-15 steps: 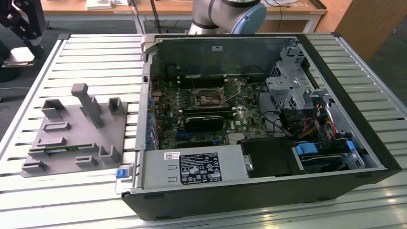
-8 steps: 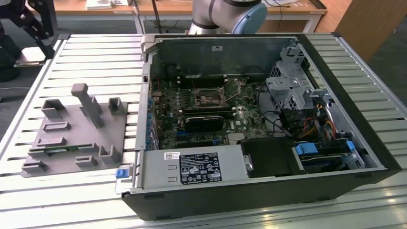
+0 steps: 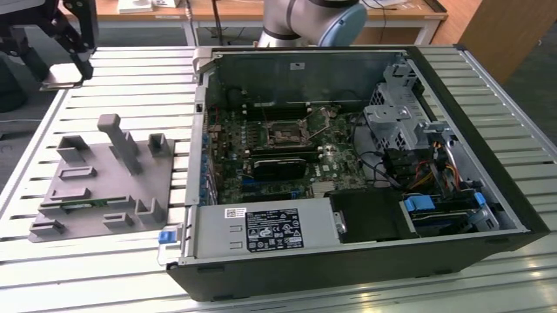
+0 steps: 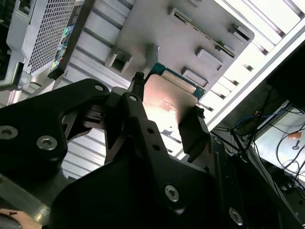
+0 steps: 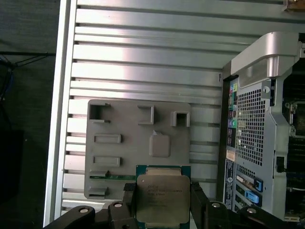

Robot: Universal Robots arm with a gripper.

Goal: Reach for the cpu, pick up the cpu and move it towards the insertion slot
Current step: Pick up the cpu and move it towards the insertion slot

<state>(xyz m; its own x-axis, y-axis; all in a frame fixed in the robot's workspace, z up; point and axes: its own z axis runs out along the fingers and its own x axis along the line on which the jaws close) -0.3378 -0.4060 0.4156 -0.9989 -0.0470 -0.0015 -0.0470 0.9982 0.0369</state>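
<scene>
The gripper (image 5: pixel 162 202) is clamped on the cpu (image 5: pixel 161 195), holding it flat above the grey tray (image 5: pixel 119 157), beside the computer case (image 3: pixel 487 169). Carrying it level, without tilting, toward the insertion slot (image 3: pixel 285 135) inside that case seems wise.

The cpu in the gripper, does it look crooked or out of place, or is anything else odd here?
Nothing stands out. In both wrist views the cpu sits flat and square between the gripper fingers, above the grey parts holder. In the exterior view the insertion slot inside the open computer case looks bare and undamaged.
</scene>
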